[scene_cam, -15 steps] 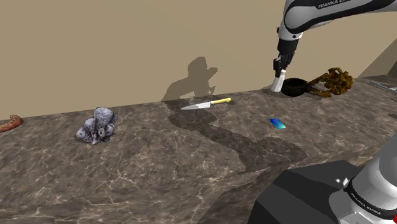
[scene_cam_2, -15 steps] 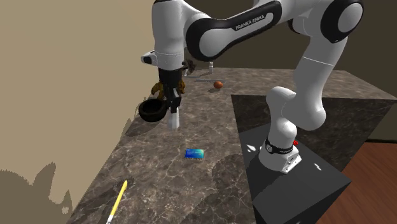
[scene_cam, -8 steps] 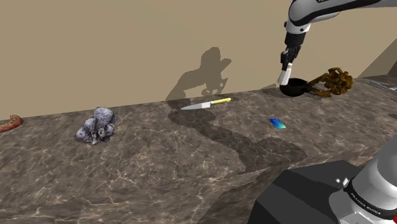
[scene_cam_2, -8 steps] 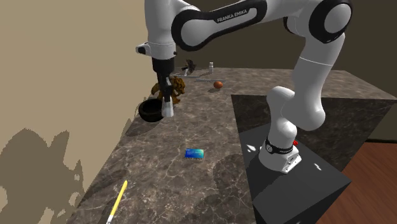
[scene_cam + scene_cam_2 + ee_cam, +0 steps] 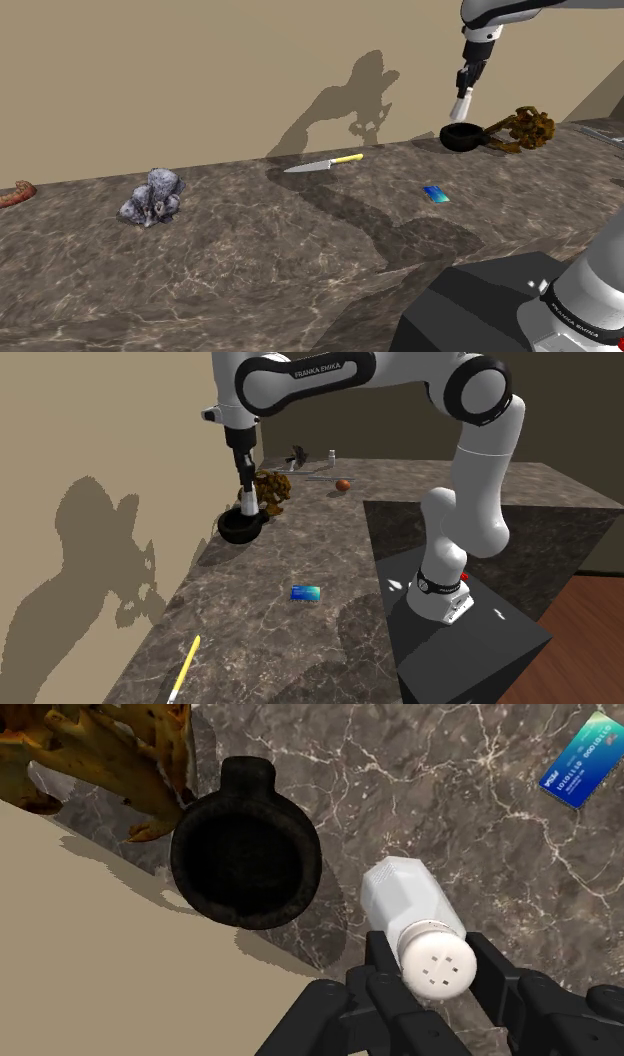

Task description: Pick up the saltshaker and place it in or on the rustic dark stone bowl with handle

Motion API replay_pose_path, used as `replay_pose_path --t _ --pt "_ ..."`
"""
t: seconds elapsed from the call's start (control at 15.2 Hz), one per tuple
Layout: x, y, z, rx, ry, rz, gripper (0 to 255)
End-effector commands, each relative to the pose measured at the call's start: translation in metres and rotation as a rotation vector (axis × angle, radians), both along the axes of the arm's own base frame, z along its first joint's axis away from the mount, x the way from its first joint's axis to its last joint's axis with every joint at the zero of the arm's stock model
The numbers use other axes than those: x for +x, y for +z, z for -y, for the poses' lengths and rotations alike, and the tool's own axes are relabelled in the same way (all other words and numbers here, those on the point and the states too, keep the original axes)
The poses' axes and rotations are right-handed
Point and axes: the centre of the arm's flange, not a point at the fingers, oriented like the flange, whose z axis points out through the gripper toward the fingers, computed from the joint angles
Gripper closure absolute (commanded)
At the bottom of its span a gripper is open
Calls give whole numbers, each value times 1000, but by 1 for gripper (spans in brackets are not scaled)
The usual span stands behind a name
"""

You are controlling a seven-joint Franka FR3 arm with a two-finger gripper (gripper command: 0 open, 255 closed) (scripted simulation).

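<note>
The black gripper (image 5: pixel 437 969) had its fingers clamped on the white saltshaker (image 5: pixel 408 899) just below its perforated cap, with the shaker's body pointing down and away from the hand. Beneath it, and not touching it, the dark stone bowl (image 5: pixel 300 864) with its stubby handle sat on the brown marble counter (image 5: pixel 450 804), close against the beige wall. A gnarled brown clump (image 5: pixel 110 749) lay just beside the bowl. A blue card (image 5: pixel 583 759) lay well apart from it.
</note>
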Motion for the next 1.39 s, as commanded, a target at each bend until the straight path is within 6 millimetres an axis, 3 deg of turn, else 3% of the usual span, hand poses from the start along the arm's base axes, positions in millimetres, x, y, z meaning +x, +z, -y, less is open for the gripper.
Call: replay_pose_path --t 0.0,0.59,1.32 --pt "2 4 26 -1 2 0 255" --pt "15 19 143 -1 2 0 255" --pt "15 -39 143 -1 2 0 255"
